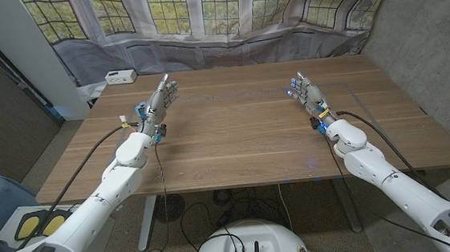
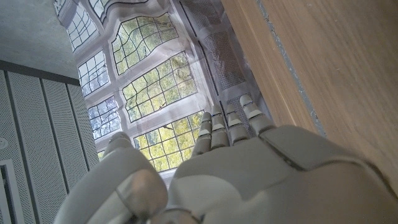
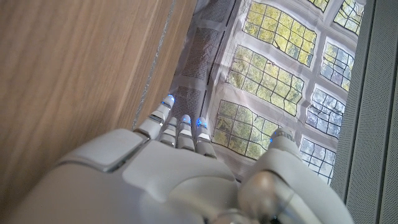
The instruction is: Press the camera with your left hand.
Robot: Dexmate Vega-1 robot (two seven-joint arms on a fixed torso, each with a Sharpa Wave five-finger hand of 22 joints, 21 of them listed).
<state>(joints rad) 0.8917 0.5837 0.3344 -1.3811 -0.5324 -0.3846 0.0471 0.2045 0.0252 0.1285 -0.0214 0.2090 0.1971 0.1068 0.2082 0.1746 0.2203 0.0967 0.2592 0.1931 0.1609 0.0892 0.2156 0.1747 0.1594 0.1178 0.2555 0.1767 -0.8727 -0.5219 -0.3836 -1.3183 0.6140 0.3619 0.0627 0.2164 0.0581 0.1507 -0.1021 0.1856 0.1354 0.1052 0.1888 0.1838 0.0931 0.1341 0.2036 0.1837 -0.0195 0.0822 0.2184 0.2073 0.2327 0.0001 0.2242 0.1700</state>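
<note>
while over the wooden table [image 1: 242,133], l hand [image 1: 159,101] at 10 o'clock, r hand [image 1: 306,91] at 2 o'clock, both w/ fingers straight, together, holding nothing.

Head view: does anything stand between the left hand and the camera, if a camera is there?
No camera is visible on the table. The open left hand has bare wood around it; a small white box sits near the far left corner.
</note>
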